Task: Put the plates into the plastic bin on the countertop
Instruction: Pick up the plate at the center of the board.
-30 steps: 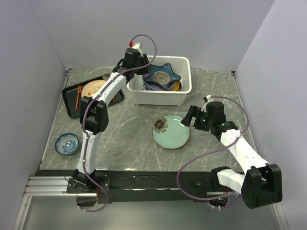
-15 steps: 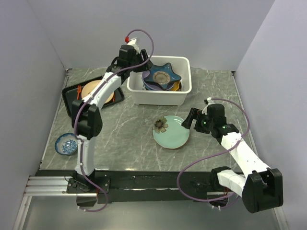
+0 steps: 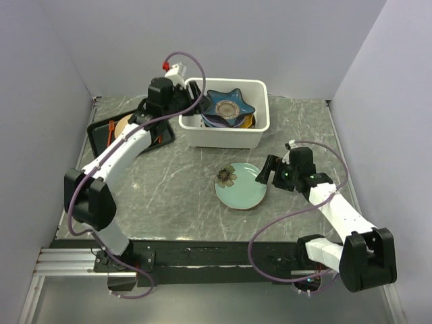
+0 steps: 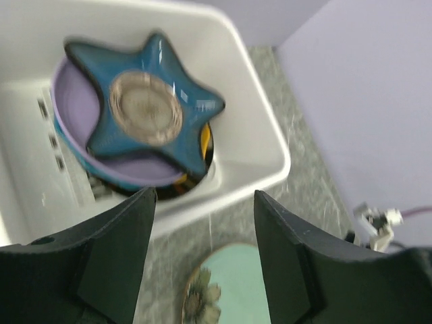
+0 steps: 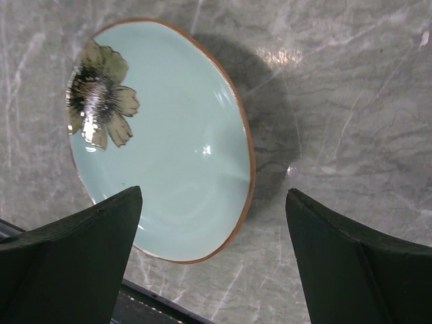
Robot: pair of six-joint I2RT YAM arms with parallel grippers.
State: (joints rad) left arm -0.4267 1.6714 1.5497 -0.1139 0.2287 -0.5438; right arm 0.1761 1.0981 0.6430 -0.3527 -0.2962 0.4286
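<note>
Green flower plate (image 3: 241, 189) sits on the worktop (image 3: 169, 182) in front of the bin (image 3: 223, 139), its right rim just beside the wide-open, empty right tool (image 5: 213, 191), way nearer than the open left tool (image 4: 204, 193).

From above and behind me, one camera takes in the whole counter (image 3: 169, 196). My left wrist camera looks closely into the bin (image 4: 243, 128); my right looks down on the green plate (image 5: 182, 155), seen in all three.

My left wrist view is blurred; its bottom edge cuts off the green plate (image 4: 231, 285). The star plate (image 4: 143, 109) hides most of the stack (image 4: 140, 173) in the bin (image 4: 251, 127).
</note>
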